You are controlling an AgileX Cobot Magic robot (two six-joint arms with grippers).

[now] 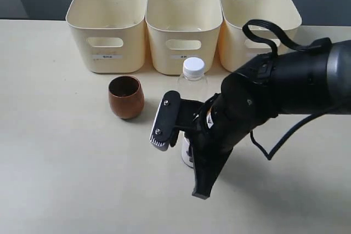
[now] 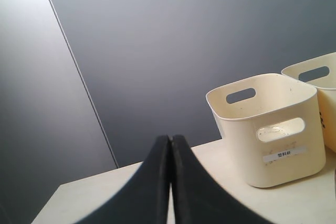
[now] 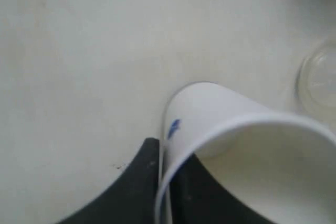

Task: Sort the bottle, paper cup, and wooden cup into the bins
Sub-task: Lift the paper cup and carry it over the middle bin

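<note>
A white paper cup (image 3: pixel 231 129) with a small blue logo sits on the pale table (image 1: pixel 60 179), mostly hidden in the exterior view beneath the right arm (image 1: pixel 285 89); only a sliver of white shows near the centre of the scene. In the right wrist view the right gripper (image 3: pixel 164 182) has its jaws clamped on the cup's rim, 1 dark finger (image 3: pixel 136 182) outside the wall and 1 inside; the cream interior faces the camera.

Just beyond the cup, toward 12 o'clock, stands a clear bottle (image 1: pixel 193 78) with a white screw cap, upright and partly covered by the arm. At about 10 o'clock from the cup, a rounded reddish-brown wooden cup (image 1: pixel 126 97) stands upright, well clear of the arm and near the bottle.

Further toward 12 o'clock, 3 cream-yellow bins stand in a row, touching or nearly so: the left bin (image 1: pixel 108 23), the middle bin (image 1: pixel 182 26) directly behind the bottle, and the right bin (image 1: pixel 258 17) partly behind the arm; each has oval handle cutouts.

The left gripper (image 2: pixel 170 182) appears only in its own wrist view; its jaws are pressed together, holding nothing, above the table's edge.
</note>
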